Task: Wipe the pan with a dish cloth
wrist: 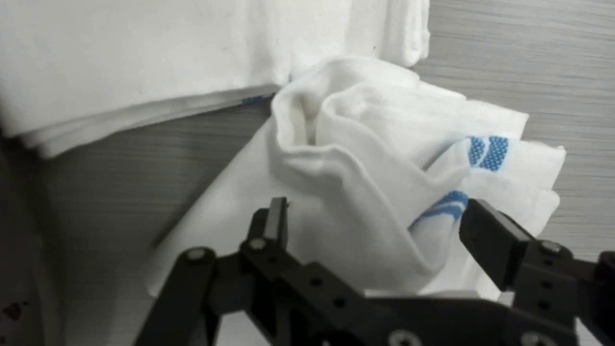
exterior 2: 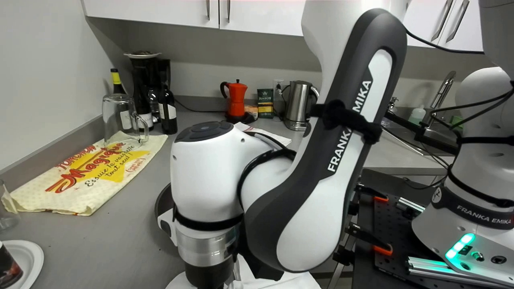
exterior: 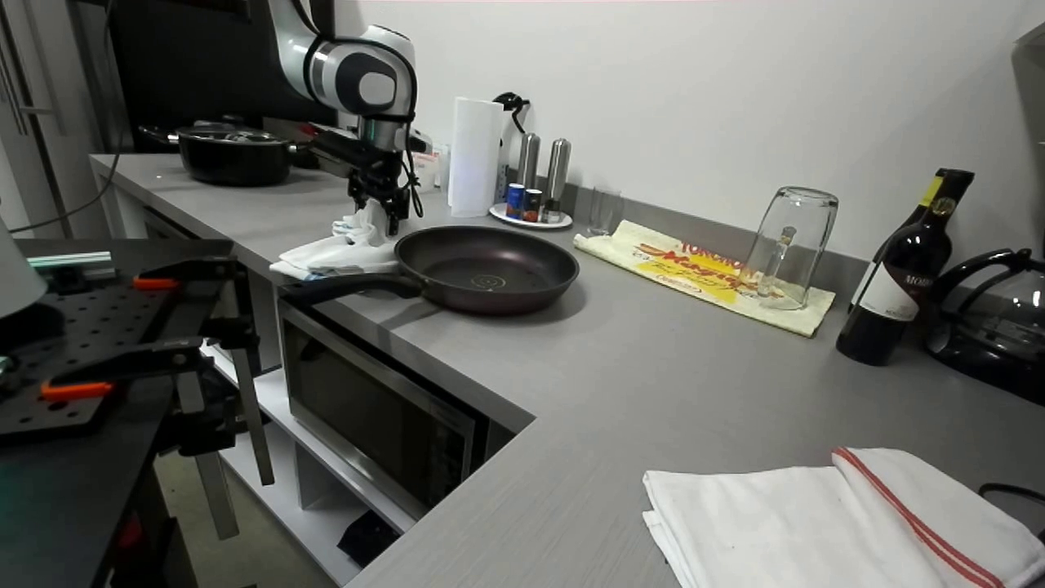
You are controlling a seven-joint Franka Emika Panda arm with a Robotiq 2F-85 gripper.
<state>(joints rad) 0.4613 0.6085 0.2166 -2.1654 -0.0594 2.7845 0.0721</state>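
Observation:
A dark frying pan (exterior: 490,282) sits on the counter, its black handle over the front edge. Its rim also shows behind the arm in an exterior view (exterior 2: 164,202). A bunched white dish cloth (exterior: 365,226) with blue stripes lies beside the pan. It fills the middle of the wrist view (wrist: 336,202). My gripper (exterior: 382,214) points down at this cloth. In the wrist view its fingers (wrist: 376,204) are wide apart, with raised folds of cloth between them. A folded white cloth (wrist: 144,53) lies against the bunched one.
A paper towel roll (exterior: 476,159) and a white plate (exterior: 531,217) with shakers stand near the wall. A yellow towel (exterior: 686,269) bears an upturned glass mug (exterior: 792,245). A black pot (exterior: 237,155) stands behind the arm. A red-striped white cloth (exterior: 775,523) lies nearer the camera.

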